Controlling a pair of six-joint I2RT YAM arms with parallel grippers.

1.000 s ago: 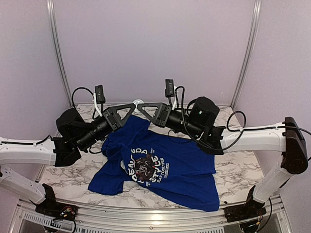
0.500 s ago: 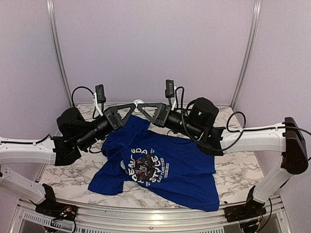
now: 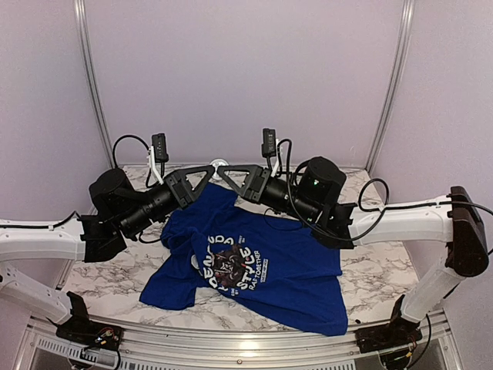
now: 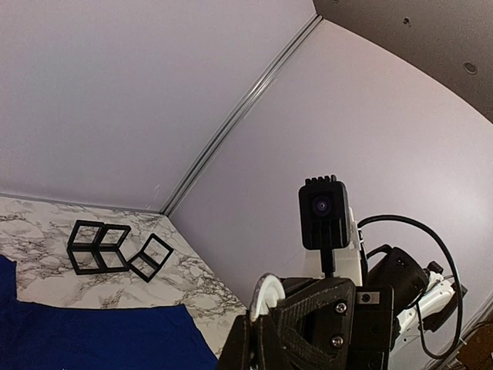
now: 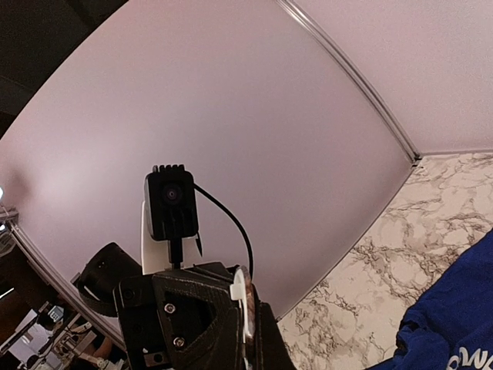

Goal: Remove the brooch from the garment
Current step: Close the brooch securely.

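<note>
Two pincers meeting tip to tip above the far edge of the garment (image 3: 285, 270). The left pincer (image 3: 209, 169) and the right pincer (image 3: 224, 170) both have their jaws closed and point at each other. A small white-rimmed round disc, the brooch (image 3: 221, 163), sits exactly where the two tips meet (which pincer actually holds it cannot be told). The royal-blue T-shirt lies spread on the marble table (image 3: 100, 277) directly below and nearward of the tips. One peak of cloth rises towards them, but whether it touches the disc is not clear. The panda graphic (image 3: 229, 266) with its white lettering faces up, well nearward of both pincers. Each wrist view is largely blocked by the opposing pincer's black body and the small camera mounted above it: the left wrist camera (image 3: 159, 146) and the right wrist camera (image 3: 269, 140), each with a looped black cable behind. In the left wrist view, black wire-frame cubes (image 4: 100, 247) stand on the marble at the foot of the wall, beyond the tips and apart from the blue cloth. Plain lavender walls joined by a metal corner strip (image 3: 88, 85) close the scene behind the pincers.
</note>
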